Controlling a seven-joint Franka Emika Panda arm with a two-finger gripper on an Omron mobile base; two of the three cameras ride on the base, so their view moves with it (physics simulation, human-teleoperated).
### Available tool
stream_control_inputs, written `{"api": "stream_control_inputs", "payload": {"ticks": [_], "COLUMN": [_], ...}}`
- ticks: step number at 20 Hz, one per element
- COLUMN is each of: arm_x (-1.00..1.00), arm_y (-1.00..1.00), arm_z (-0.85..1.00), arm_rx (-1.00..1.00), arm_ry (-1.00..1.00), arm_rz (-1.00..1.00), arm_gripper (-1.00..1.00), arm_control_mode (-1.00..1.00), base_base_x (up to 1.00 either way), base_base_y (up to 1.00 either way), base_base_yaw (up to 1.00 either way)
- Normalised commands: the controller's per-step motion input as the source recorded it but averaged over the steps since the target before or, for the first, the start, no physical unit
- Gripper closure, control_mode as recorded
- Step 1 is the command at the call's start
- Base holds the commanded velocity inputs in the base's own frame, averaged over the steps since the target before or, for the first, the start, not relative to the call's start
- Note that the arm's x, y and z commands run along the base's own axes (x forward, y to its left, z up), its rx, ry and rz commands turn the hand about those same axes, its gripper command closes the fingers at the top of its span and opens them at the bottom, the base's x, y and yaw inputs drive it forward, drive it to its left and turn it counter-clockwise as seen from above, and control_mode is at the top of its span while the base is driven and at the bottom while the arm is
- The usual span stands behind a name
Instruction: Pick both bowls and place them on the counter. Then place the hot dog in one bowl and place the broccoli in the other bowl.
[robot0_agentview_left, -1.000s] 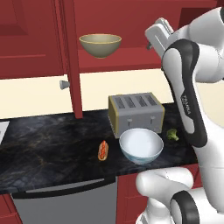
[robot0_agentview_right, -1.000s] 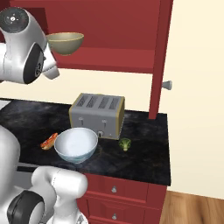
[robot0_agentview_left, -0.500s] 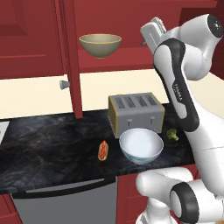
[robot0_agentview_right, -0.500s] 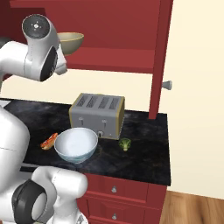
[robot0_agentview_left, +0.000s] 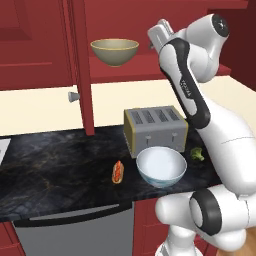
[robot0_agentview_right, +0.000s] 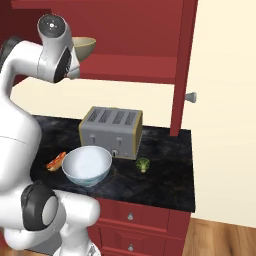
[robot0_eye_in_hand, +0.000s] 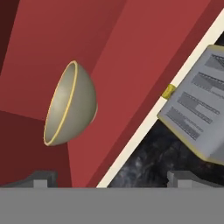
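Note:
The olive-tan bowl (robot0_agentview_left: 114, 51) (robot0_eye_in_hand: 70, 103) stands on the red shelf inside the open cabinet, half hidden behind my arm in the right base view (robot0_agentview_right: 86, 46). My gripper (robot0_agentview_left: 156, 37) (robot0_eye_in_hand: 111, 181) hovers at shelf height just right of that bowl, open and holding nothing. On the black counter (robot0_agentview_left: 50, 170) sits the white bowl (robot0_agentview_left: 161, 166) (robot0_agentview_right: 86, 165), upright in front of the toaster. The hot dog (robot0_agentview_left: 117, 171) (robot0_agentview_right: 56, 161) lies just left of the white bowl. The broccoli (robot0_agentview_left: 197, 154) (robot0_agentview_right: 143, 164) rests on its right.
A silver toaster (robot0_agentview_left: 155, 129) (robot0_agentview_right: 111, 131) (robot0_eye_in_hand: 201, 109) stands behind the white bowl. The cabinet door (robot0_agentview_left: 80, 65) hangs open left of the shelf, its knob (robot0_agentview_left: 74, 95) sticking out. Another open door with a knob (robot0_agentview_right: 190, 96) stands on the right. The red shelf (robot0_agentview_left: 145, 67) juts over the counter.
The arm has swung left and the hand has come closer to the olive-tan bowl on the shelf. The gripper stays open. Nothing on the counter has moved.

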Motion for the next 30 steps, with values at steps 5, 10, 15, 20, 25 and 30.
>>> {"api": "stream_control_inputs", "payload": {"ticks": [5, 10, 15, 20, 25, 30], "arm_x": [0.47, 0.42, 0.37, 0.34, 0.32, 0.31], "arm_y": [0.09, 0.09, 0.13, 0.11, 0.11, 0.13], "arm_z": [-0.01, -0.05, -0.05, -0.02, -0.05, -0.06], "arm_rx": [0.00, 0.00, 0.00, 0.00, 0.00, 0.00], "arm_ry": [0.00, 0.00, 0.00, 0.00, 0.00, 0.00], "arm_rz": [0.03, 0.01, 0.00, 0.00, 0.00, 0.00], "arm_gripper": [-1.00, -1.00, -1.00, -1.00, -1.00, -1.00], "arm_control_mode": [-1.00, -1.00, -1.00, -1.00, -1.00, -1.00], "base_base_x": [0.00, 0.00, 0.00, 0.00, 0.00, 0.00], "base_base_y": [0.00, 0.00, 0.00, 0.00, 0.00, 0.00], "base_base_yaw": [0.00, 0.00, 0.00, 0.00, 0.00, 0.00]}}
